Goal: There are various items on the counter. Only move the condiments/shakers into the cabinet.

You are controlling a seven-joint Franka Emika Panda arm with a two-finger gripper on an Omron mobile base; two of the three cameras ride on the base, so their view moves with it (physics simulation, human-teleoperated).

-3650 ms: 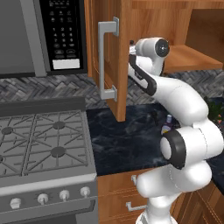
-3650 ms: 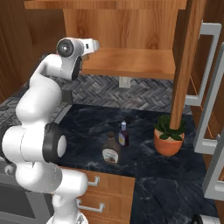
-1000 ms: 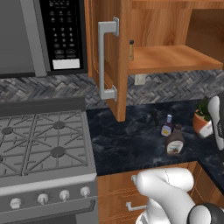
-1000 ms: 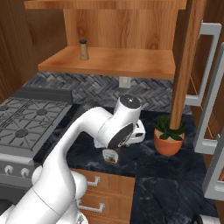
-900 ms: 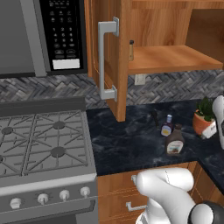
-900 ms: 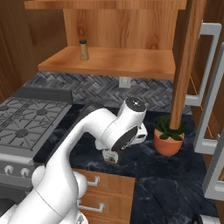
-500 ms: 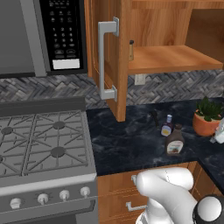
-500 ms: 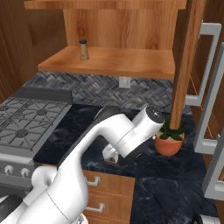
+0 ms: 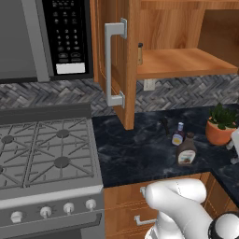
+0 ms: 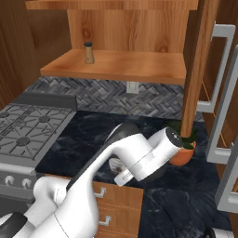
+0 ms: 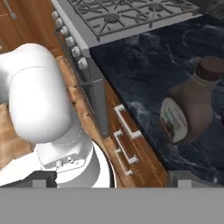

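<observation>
The small wooden shaker (image 10: 89, 52) already stands on the cabinet shelf (image 10: 139, 66), at about 9 o'clock of the opening. The brown syrup bottle (image 9: 186, 149) and the small dark-blue bottle (image 9: 178, 134) remain on the black marbled table (image 9: 135, 154), the blue one just beside the syrup at its 11 o'clock, the potted plant (image 9: 220, 126) near at 2 o'clock.

In the hand view the syrup bottle (image 11: 191, 105) lies at 3 o'clock, off to one side of the jaws (which stand fully open and hold nothing).

The risks, as I judge them:
- Closing in from this skewed angle, a finger could strike the bottle's shoulder and tip it, or shove it into the blue bottle
- The arm (image 10: 139, 158) swings low over the table; its elbow might sweep the plant
- On the way up, the open cabinet door (image 9: 116, 60) hangs close to the path and could be clipped
</observation>
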